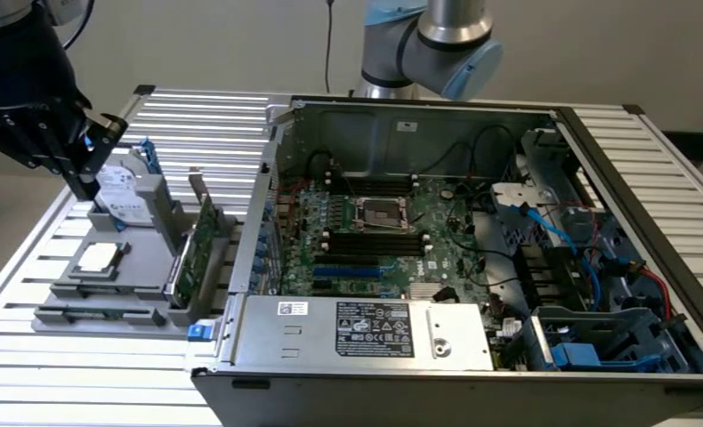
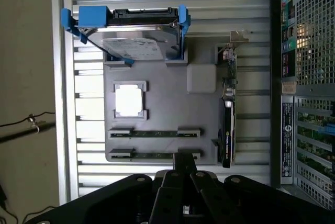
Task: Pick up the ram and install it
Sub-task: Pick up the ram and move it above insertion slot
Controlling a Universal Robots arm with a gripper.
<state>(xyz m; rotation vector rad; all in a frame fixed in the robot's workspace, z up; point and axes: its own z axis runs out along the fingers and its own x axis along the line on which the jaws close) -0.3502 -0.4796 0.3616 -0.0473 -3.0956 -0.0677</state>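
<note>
Two ram sticks lie flat in holders on a grey fixture tray point(image 2: 162, 85): thin dark strips, one point(image 2: 154, 132) beside the other point(image 2: 154, 155). In the exterior view a ram stick point(image 1: 100, 313) sits at the tray's front edge. My gripper point(image 2: 183, 165) is shut with nothing between its fingers, and its tips show just over the nearer stick's edge. In the exterior view the gripper point(image 1: 84, 185) hangs high above the tray's front part, over the ram.
The tray also carries a hard drive in a blue caddy point(image 2: 125, 30), a white-topped CPU point(image 2: 129, 100) and an upright green expansion card point(image 1: 195, 253). The open computer case point(image 1: 471, 249) stands on the exterior view's right, with black memory slots point(image 1: 375, 240) by the CPU socket point(image 1: 379, 214).
</note>
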